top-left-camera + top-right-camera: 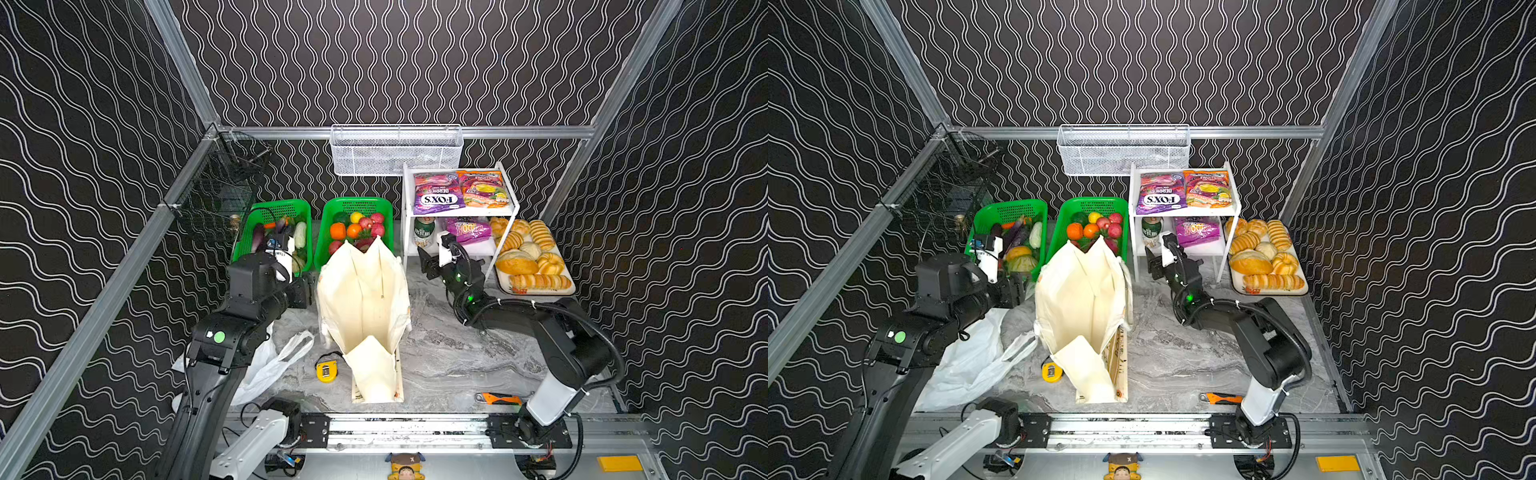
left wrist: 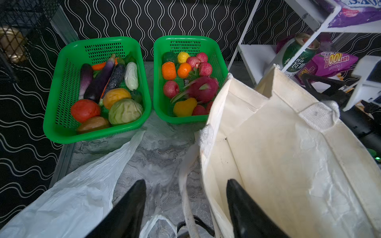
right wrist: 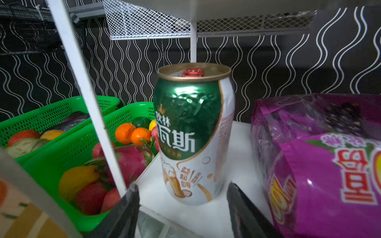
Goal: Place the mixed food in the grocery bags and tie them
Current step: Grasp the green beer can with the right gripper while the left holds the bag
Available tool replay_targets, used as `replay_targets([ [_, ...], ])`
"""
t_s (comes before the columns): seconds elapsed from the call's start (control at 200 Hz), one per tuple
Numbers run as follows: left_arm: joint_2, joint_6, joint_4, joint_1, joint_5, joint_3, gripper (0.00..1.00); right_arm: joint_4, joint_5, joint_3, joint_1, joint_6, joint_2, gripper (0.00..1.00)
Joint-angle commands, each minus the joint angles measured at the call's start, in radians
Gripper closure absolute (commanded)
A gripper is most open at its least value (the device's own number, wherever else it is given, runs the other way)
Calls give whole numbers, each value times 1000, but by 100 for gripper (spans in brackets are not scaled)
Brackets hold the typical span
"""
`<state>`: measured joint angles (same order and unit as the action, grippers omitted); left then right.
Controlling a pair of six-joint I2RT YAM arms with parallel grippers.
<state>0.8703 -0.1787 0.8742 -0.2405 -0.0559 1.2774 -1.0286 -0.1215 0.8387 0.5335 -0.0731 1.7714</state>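
The cream cloth tote (image 1: 361, 299) stands open at mid-table, with the white plastic bag (image 1: 266, 365) crumpled to its left. My left gripper (image 2: 185, 206) is open at the tote's left wall (image 2: 268, 154), the wall's rim and a strap between its fingers. My right gripper (image 3: 183, 208) is open at the white rack's lower shelf, just short of the upright green can (image 3: 191, 131). A pink-purple packet (image 3: 319, 164) lies beside the can. The FOX'S packet (image 1: 438, 193) lies on the top shelf. Toy fruits, among them a dragon fruit (image 2: 203, 86), fill a green basket (image 2: 185, 38).
A second green basket (image 1: 270, 204) of toy vegetables stands left of the fruit one. A tray of bread (image 1: 540, 292) lies right of the white rack (image 1: 513, 208). A yellow tape measure (image 1: 326, 371) and an orange cutter (image 1: 498, 399) lie near the front. A white wire basket hangs on the back rail.
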Motion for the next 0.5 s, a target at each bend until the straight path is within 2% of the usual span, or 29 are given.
replay_targets([
  [0.0,-7,34,16,1,-27,13,34,-208,-18,17,0,-61,59,30],
  [0.491,-39,22,34,2,-42,13,30,-257,-9,131,-16,-39,220,27],
])
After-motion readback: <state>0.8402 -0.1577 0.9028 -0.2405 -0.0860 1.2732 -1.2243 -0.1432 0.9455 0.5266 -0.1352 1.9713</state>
